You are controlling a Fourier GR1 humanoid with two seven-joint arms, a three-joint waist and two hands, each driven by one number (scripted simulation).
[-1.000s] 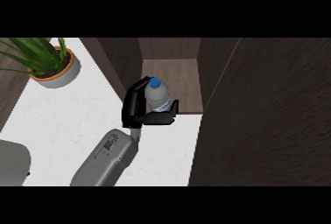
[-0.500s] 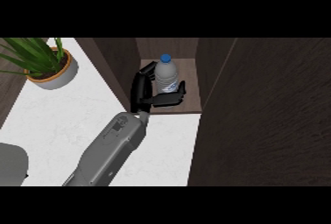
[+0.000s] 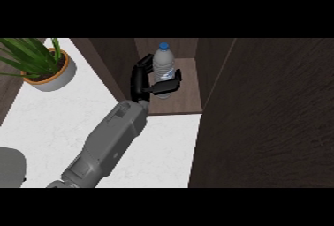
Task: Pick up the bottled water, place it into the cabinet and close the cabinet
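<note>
Head view shows the bottled water [image 3: 163, 70] held upright inside the open cabinet [image 3: 189, 103], above its wooden floor near the left wall. It is a clear bottle with a blue cap and a pale label band around its middle; no writing on the label can be read. One black hand [image 3: 147, 84] is curled round the bottle, fingers up along its left side and the thumb hooked across the front at its lower half. Which arm it is I cannot tell for sure; it looks like the left hand, its grey forearm [image 3: 104, 145] rising from the lower left across the white counter [image 3: 58, 119]. The dark cabinet door [image 3: 267, 119] stands open at the right. A potted plant [image 3: 42, 66] sits at the counter's far left corner, well apart from the cabinet.
</note>
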